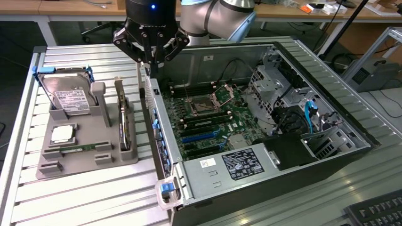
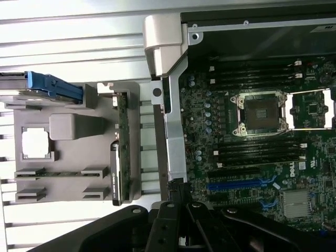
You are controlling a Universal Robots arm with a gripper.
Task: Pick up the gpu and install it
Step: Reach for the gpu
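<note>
The gpu (image 1: 124,120) stands on its edge in a slot of the grey holder (image 1: 88,162), its green board and black cooler seen from above in the wrist view (image 2: 119,157). My gripper (image 1: 152,65) hangs above the left wall of the open computer case (image 1: 188,188), to the exterior view's right of the gpu and apart from it. Its fingers are shut with nothing between them. In the wrist view the gripper (image 2: 178,194) sits over the case wall's edge beside the motherboard (image 2: 247,157).
The grey holder also carries a silver hard drive (image 1: 70,98) in a blue frame, a processor (image 1: 63,134) and a memory stick (image 1: 78,148). Inside the case are blue expansion slots (image 1: 201,135), the processor socket (image 1: 204,104) and a power supply (image 1: 242,165). A keyboard (image 1: 377,212) lies at the front right.
</note>
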